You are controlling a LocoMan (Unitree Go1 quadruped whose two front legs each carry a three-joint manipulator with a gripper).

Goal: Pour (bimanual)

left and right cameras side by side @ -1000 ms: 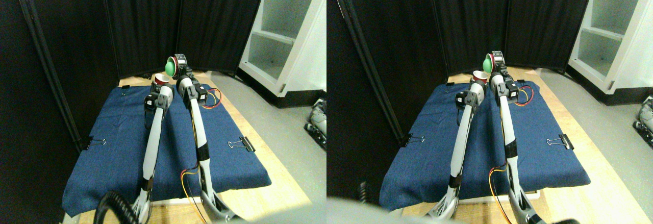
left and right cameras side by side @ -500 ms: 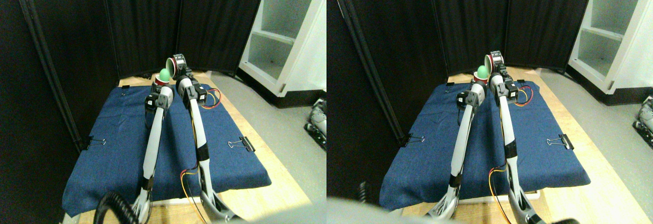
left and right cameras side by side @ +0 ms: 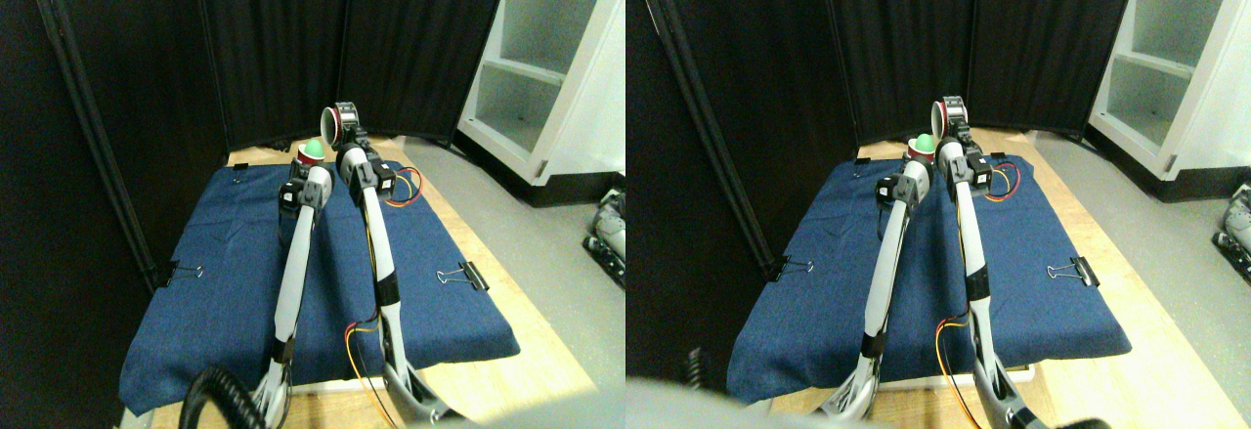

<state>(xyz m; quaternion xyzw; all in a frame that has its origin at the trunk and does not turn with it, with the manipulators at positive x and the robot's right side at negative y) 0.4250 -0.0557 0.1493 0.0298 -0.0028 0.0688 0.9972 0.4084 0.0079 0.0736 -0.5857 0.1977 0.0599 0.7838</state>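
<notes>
Centre left: we see the left gripper clamped on the red cup, a green ball sits in it | centre: right gripper clamped on the tilted cup, mouth facing left, just above | below: blue cloth with binder clips.

Green ball seemingly lower in cup

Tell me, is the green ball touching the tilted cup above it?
Apart. The stereo pair view shows the green ball sitting in the lower red cup, dark background separating it from the tilted cup.
</notes>
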